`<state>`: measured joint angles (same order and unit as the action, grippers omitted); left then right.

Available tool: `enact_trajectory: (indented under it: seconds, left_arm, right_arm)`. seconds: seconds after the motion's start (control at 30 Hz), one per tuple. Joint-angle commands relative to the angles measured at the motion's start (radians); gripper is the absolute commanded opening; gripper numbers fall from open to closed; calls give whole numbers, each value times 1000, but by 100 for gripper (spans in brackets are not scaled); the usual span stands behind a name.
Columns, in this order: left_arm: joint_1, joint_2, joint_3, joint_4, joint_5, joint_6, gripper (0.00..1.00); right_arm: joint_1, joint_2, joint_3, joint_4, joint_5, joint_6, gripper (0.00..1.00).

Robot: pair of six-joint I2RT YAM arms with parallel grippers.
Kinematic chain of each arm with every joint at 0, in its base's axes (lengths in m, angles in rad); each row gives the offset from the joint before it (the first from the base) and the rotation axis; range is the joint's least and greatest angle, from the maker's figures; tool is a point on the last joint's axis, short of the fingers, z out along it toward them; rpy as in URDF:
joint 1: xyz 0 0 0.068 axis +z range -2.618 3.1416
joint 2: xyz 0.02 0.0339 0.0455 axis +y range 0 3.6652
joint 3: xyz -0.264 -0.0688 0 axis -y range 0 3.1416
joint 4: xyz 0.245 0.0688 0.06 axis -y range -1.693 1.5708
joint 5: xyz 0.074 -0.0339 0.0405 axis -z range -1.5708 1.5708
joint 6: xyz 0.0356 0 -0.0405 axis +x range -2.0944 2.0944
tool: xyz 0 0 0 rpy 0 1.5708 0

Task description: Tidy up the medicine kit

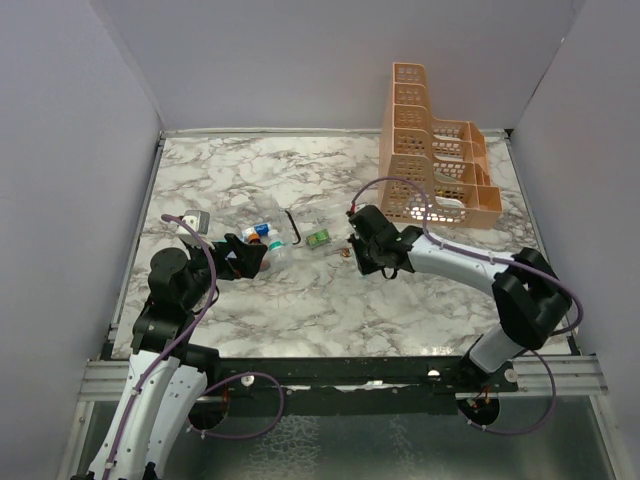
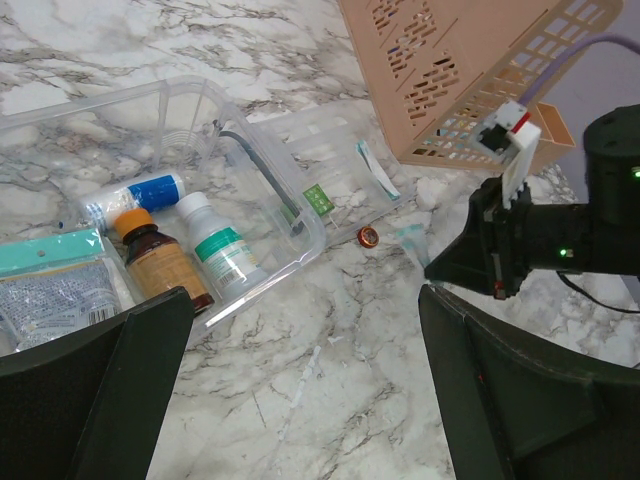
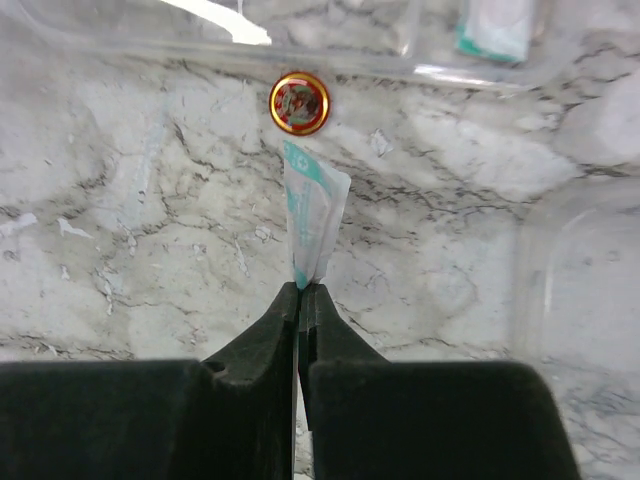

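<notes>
Over at the left of the marble table (image 1: 300,310), the left hand (image 2: 305,330) hovers released, its two dark fingers (image 2: 110,390) spread wide, with nothing between them. Just ahead of it, on the table's left half and between the two arms, sits the medicine kit (image 2: 120,110), a clear plastic box with its lid (image 2: 340,160) swung open and lying flat on its right side. Inside the box, from left to right, lie a teal-topped gauze packet (image 2: 50,290), a white bandage roll with a blue label (image 2: 130,195), a brown bottle with an orange cap (image 2: 160,262) and a white bottle with a green label (image 2: 222,250). The black handle (image 2: 260,165) runs along the box's right wall. On the open lid rest a small green packet (image 2: 319,198) and a teal-edged strip (image 2: 378,170). Just off the lid's near edge, a small round orange tin (image 3: 299,102) lies on the bare table. Right beside it, the right hand (image 3: 300,290) is clenched on a white-and-teal sachet (image 3: 315,215), pinching its lower end so the sachet points toward the tin. Farthest right, at the back, stands the tall orange perforated rack (image 1: 435,150).
</notes>
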<state>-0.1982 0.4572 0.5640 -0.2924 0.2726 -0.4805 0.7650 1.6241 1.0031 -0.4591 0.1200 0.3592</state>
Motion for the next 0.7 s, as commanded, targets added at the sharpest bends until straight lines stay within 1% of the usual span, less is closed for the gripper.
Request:
enact_trajectory:
  seconds: [0.0, 0.1, 0.2, 0.43, 0.67]
  left_arm:
    - [5, -6, 1, 32, 21, 0, 99]
    - [6, -5, 1, 31, 22, 0, 99]
    - [5, -3, 1, 31, 22, 0, 99]
    - [5, -5, 1, 31, 20, 2, 99]
    - [5, 1, 2, 31, 20, 1, 99]
  right_arm:
    - [3, -96, 14, 30, 182, 24, 1]
    - [-4, -103, 42, 33, 283, 24, 1]
    - [-27, -85, 71, 67, 318, -15, 1]
    - [-88, 36, 159, 153, 277, -125, 1]
    - [-132, 125, 213, 189, 187, -159, 1]
